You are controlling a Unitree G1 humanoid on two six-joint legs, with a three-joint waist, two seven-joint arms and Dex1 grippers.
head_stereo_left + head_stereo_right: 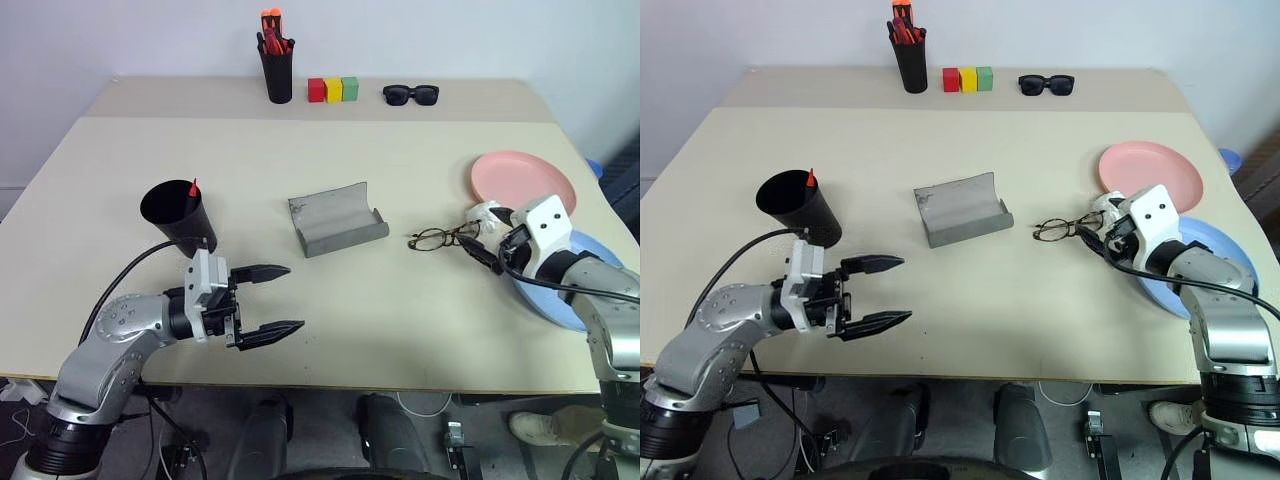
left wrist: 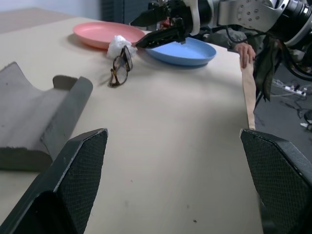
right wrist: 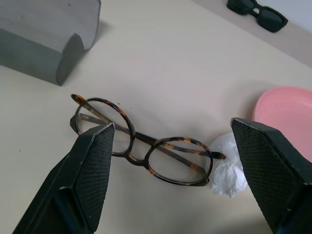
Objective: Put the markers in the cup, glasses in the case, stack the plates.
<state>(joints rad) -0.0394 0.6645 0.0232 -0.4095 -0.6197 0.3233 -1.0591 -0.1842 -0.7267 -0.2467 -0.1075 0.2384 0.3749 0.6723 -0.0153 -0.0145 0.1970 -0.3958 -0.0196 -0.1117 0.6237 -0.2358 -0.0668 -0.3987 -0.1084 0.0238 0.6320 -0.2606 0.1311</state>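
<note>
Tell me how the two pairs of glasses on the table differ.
The tortoiseshell glasses have thin frames and round clear lenses; the black sunglasses have chunky frames and dark lenses. The tortoiseshell glasses lie near the pink plate, just ahead of the right gripper; the black sunglasses sit at the table's far edge, beside the coloured blocks. Both rest on the table, ungripped.

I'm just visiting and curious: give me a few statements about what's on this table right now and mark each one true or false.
1. The grey case lies open. True.
2. The glasses are inside the case. False: they lie on the table, beside a crumpled white scrap.
3. The pink plate is stacked on the blue plate. False: they lie side by side.
4. A red-tipped marker stands in the black cup. True.
5. The right gripper holds the glasses. False: it is open, holding nothing.
</note>
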